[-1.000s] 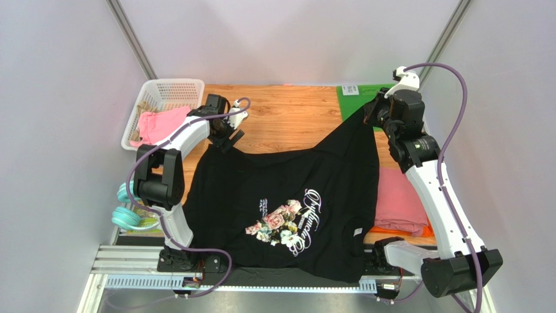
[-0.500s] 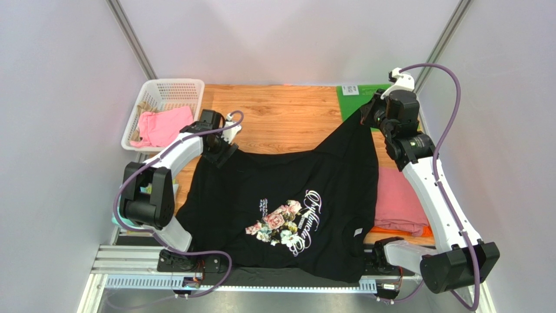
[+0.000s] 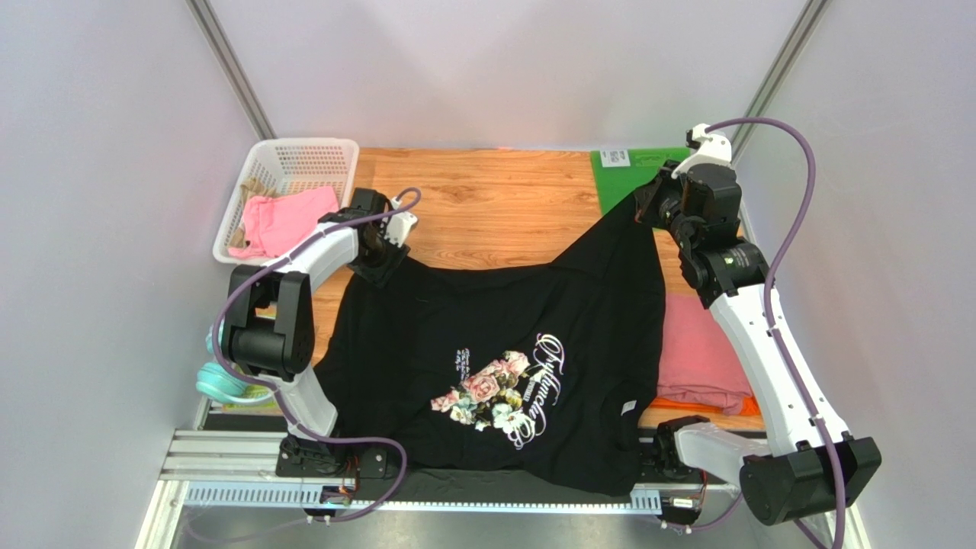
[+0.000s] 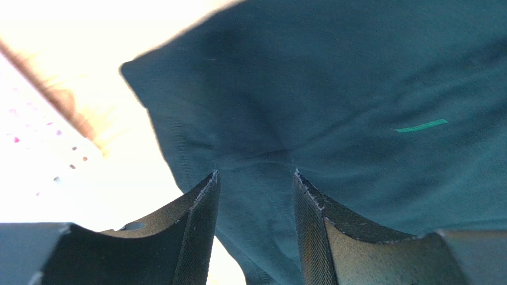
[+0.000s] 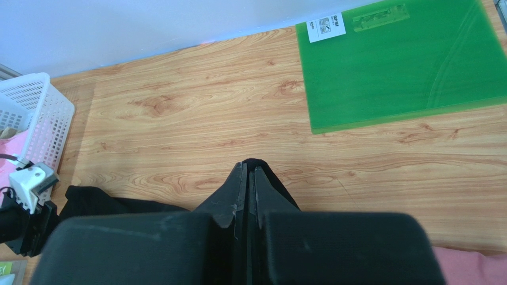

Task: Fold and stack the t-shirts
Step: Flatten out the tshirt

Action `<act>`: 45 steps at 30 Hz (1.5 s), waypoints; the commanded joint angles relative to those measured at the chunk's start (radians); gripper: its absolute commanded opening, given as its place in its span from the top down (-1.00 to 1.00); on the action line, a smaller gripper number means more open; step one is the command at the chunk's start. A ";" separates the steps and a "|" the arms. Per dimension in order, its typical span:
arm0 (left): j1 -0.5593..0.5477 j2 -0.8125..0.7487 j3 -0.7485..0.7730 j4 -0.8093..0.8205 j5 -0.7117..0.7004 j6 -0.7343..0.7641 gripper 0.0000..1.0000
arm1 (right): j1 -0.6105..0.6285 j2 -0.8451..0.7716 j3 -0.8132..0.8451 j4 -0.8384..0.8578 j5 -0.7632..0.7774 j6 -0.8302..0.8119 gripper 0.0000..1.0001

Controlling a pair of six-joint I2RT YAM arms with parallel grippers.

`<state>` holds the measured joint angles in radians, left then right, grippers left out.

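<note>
The large black t-shirt (image 3: 504, 343) with a floral print lies spread on the wooden table, its far right corner lifted. My right gripper (image 3: 651, 206) is shut on that corner; in the right wrist view its fingers (image 5: 249, 169) pinch black cloth (image 5: 279, 191) above the wood. My left gripper (image 3: 384, 257) sits at the shirt's far left corner. In the left wrist view its jaws (image 4: 254, 178) stand apart with the dark cloth (image 4: 333, 89) lying between them. A folded dusty-pink t-shirt (image 3: 699, 349) rests on an orange one (image 3: 750, 405) at the right edge.
A white basket (image 3: 300, 146) at the far left holds pink cloth (image 3: 281, 217). The green mat (image 3: 624, 177) lies at the far right, also in the right wrist view (image 5: 398, 59). Teal headphones (image 3: 223, 383) sit by the left arm's base.
My left gripper has slid left and down onto the shirt's far left corner, and its jaws have narrowed around the cloth. The right gripper has held its grip, barely shifting.
</note>
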<state>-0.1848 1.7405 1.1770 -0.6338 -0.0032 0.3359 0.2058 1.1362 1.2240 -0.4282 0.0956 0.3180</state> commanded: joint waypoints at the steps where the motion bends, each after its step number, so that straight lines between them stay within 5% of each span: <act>1: 0.059 0.027 0.055 -0.009 0.040 -0.047 -0.08 | -0.005 -0.032 -0.004 0.065 0.003 0.012 1.00; 30: 0.094 0.128 0.072 -0.038 0.108 -0.081 -0.01 | -0.009 -0.044 0.003 0.060 0.004 0.020 1.00; 33: 0.096 0.137 0.084 -0.047 0.115 -0.084 0.10 | -0.011 -0.046 0.002 0.060 0.003 0.021 1.00; 38: 0.096 0.114 0.099 -0.056 0.111 -0.094 0.57 | -0.009 -0.039 0.002 0.063 -0.008 0.026 1.00; 45: 0.096 0.088 0.116 -0.073 0.100 -0.086 0.62 | -0.009 -0.042 0.002 0.065 -0.016 0.029 1.00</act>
<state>-0.0956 1.8660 1.2575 -0.6926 0.0864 0.2588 0.1997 1.1217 1.2152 -0.4282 0.0860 0.3359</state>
